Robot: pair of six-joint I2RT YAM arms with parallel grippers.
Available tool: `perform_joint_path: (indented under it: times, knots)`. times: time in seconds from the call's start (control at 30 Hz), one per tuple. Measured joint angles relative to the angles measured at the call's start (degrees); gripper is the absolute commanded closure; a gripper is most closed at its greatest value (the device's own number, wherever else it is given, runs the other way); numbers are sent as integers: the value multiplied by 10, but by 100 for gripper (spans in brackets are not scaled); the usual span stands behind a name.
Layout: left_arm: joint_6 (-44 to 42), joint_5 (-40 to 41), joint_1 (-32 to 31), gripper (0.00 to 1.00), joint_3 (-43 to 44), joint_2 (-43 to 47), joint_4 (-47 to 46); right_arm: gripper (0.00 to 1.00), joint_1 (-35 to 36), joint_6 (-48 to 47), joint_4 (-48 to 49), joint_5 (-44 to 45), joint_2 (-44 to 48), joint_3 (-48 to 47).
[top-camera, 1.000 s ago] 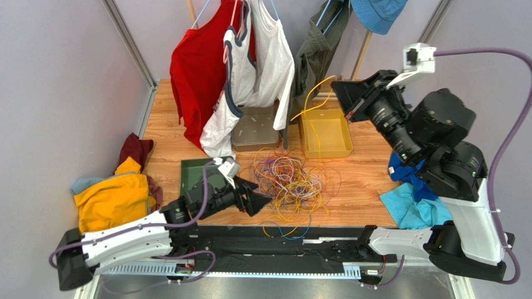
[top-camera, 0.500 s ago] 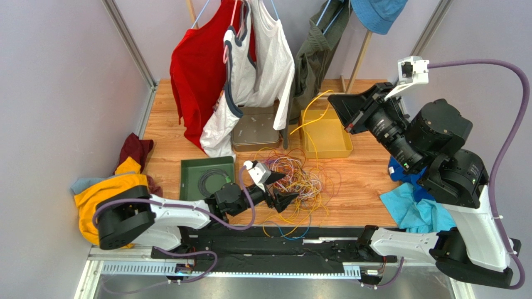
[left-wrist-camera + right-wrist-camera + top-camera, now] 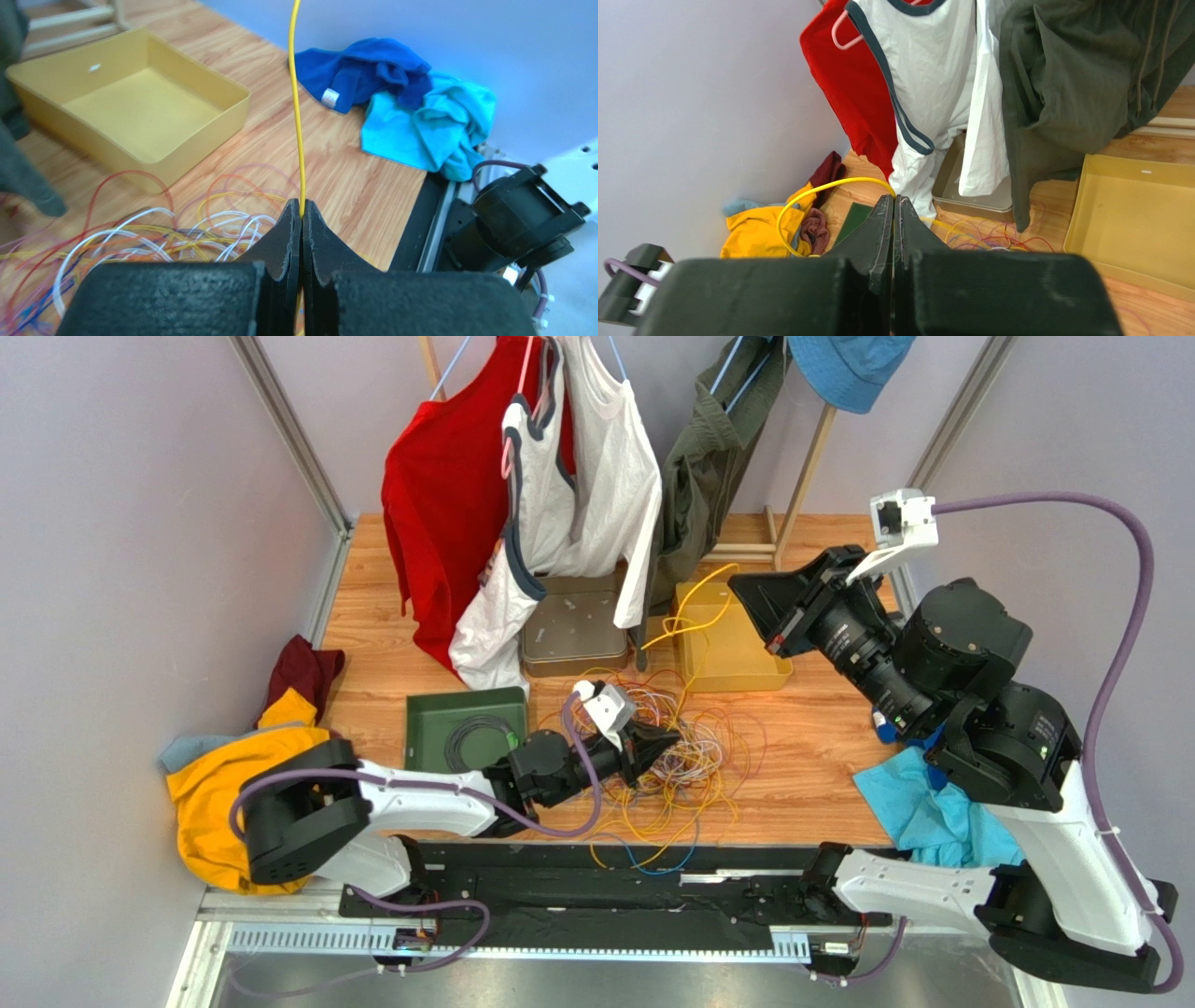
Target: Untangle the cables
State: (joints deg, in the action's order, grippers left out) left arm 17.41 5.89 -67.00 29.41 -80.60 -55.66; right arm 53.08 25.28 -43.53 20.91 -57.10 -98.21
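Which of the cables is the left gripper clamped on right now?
The yellow cable: it runs taut, straight out of the shut left gripper, while the other cables lie loose in the snarl on the table.

Light's soft and even everywhere, coming from overhead I think, since shadows on the wooden surface [image 3: 814, 742] are just faint smudges. Exposure's balanced, and the white shirt [image 3: 606, 469] on the hanger keeps its detail. Top view is sharp corner to corner. Wrist views are rougher: the black jaws sit so close to the lens that they go mushy and fill the bottom of the frame as a dark mass. Further out it's decent, and the yellow cable [image 3: 297, 126] in the left wrist view reads crisp.
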Motion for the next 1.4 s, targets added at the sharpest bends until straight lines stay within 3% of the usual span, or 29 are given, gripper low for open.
perform_joint_path:
  times: [0.07, 0.1, 0.2, 0.23, 0.43, 0.8, 1.0, 1.07, 1.4]
  knots:
    - [0, 22, 0, 100, 34, 34, 88, 77, 0, 3, 5, 0, 14, 24]
    - [3, 39, 0, 100, 59, 56, 146, 52, 0, 5, 10, 0, 27, 44]
    - [17, 86, 3, 100, 181, 110, 359, 26, 0, 13, 23, 1, 73, 110]
    - [21, 97, 6, 100, 232, 122, 422, 23, 0, 17, 23, 2, 86, 127]
    - [38, 121, 18, 100, 475, 168, 700, 22, 0, 45, 40, 23, 185, 272]
    - [42, 130, 18, 100, 802, 94, 966, 26, 0, 110, 54, 6, 231, 460]
    - [28, 127, 18, 100, 1032, 23, 1021, 27, 0, 130, 98, -41, 235, 525]
    - [24, 127, 18, 100, 1069, 20, 1021, 27, 0, 138, 114, -57, 235, 547]
    - [3, 125, 18, 100, 1101, 21, 1011, 27, 33, 141, 214, -182, 211, 603]
